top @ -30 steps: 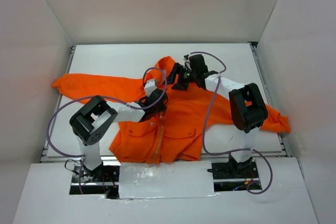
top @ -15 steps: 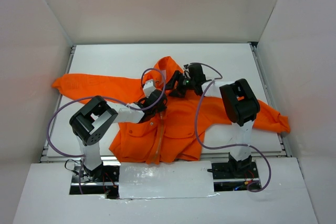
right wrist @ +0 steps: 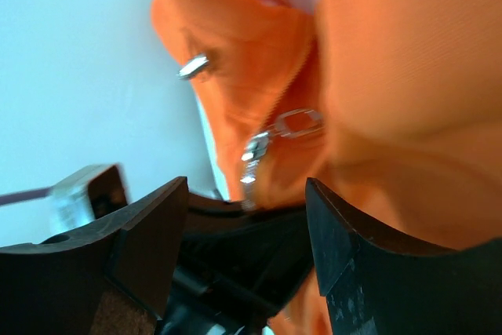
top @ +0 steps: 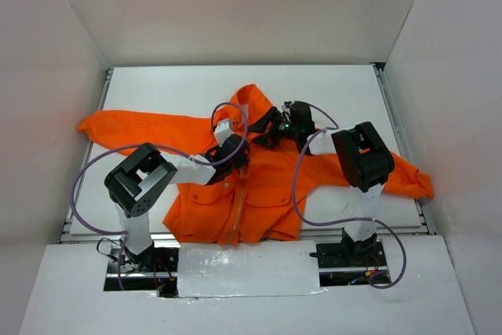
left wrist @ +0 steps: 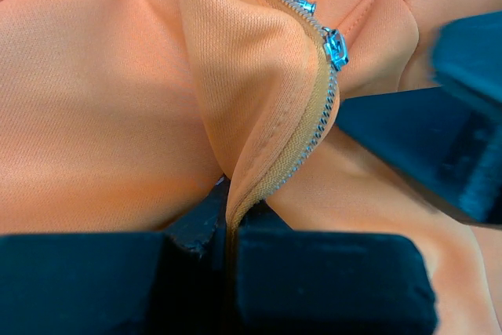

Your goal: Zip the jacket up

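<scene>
Bright orange jacket (top: 271,182) with a pale silvery zipper (left wrist: 318,119), on a white table (top: 172,88).

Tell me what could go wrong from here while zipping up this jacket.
1. The left gripper pinches a fold of the jacket right at the zipper teeth. That bunched cloth could jam the slider.
2. The right gripper is open, and the zipper pull appears to sit just beyond its fingertips, blurred. Closing now may grab cloth instead.
</scene>
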